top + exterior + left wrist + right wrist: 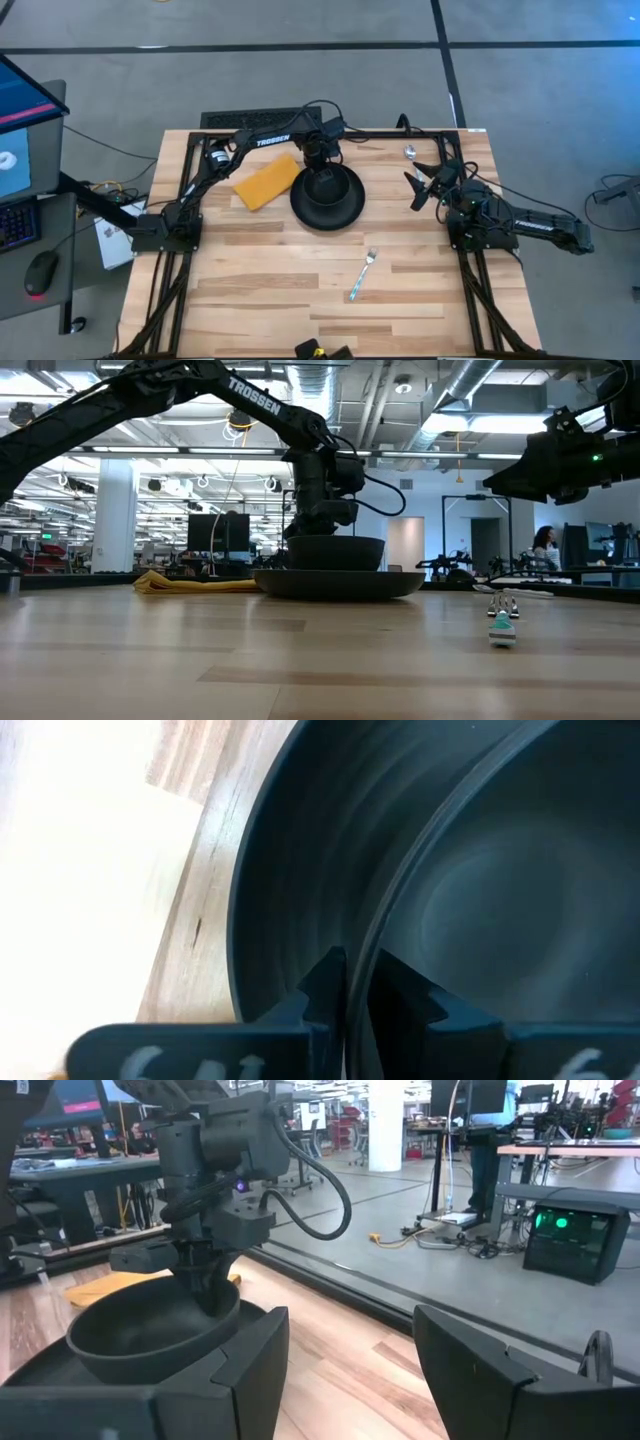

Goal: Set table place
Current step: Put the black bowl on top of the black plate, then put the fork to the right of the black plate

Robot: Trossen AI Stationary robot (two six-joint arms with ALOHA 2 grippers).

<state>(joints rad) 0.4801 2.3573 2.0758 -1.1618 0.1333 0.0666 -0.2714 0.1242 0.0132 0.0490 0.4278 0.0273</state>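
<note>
The black bowl point(328, 188) sits on the round black plate point(305, 212) at the table's far middle; in the low view the bowl point(335, 551) stands upright on the plate point(340, 583). My left gripper point(322, 165) is shut on the bowl from above. The yellow-orange cloth point(266, 181) lies flat just left of the plate. A fork point(362, 273) lies nearer the front. A spoon point(410, 152) lies at the far right. My right gripper point(424, 187) is open and empty, right of the plate, near the spoon. My left gripper holds the bowl's rim point(372, 952) on its far side. One finger point(415, 995) is inside the bowl and the other finger point(322, 985) is outside. The fingers come from above, pointing down. The bowl stays upright, its base apparently on the plate.
The table's black frame point(190, 140) runs along the edges. Bare wood stretches across the table's near half around the fork. A desk with a monitor and a mouse point(40, 272) stands off the table to the left. A person point(546, 546) shows far back in the room.
</note>
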